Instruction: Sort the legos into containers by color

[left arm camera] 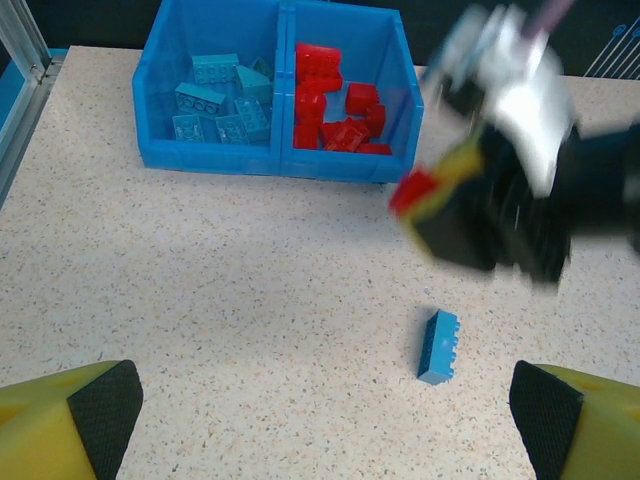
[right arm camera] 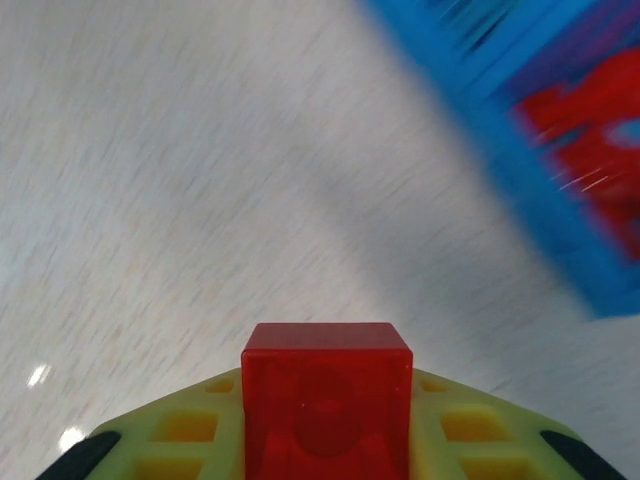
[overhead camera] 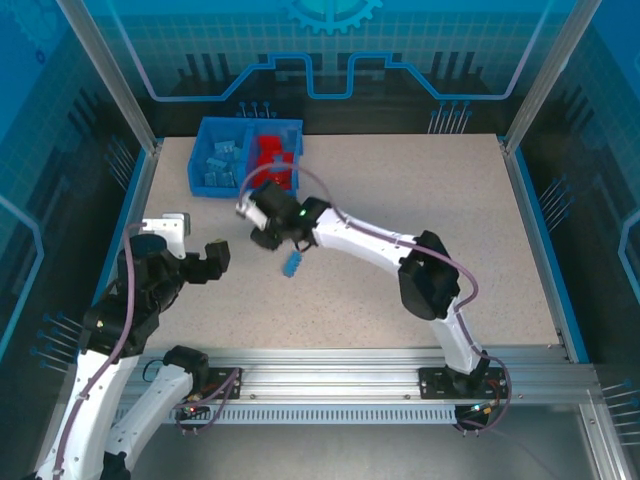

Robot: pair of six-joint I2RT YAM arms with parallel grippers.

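The containers are the two halves of a blue bin (overhead camera: 203,152) at the back left. Light blue legos (left arm camera: 215,100) lie in its left compartment and red legos (left arm camera: 340,105) in its right one. My right gripper (overhead camera: 265,236) hovers in front of the bin, shut on a red lego (right arm camera: 327,395) held between its yellow fingers (right arm camera: 185,435). That gripper appears blurred in the left wrist view, with the red lego (left arm camera: 412,190) at its tip. One blue lego (left arm camera: 438,347) lies on its side on the table (overhead camera: 292,265). My left gripper (left arm camera: 325,425) is open, apart from it.
The speckled table (overhead camera: 420,200) is bounded by blue side rails and glass walls. The bin's blue wall (right arm camera: 520,170) streaks across the upper right of the right wrist view. The right arm's elbow (overhead camera: 428,275) stands right of centre.
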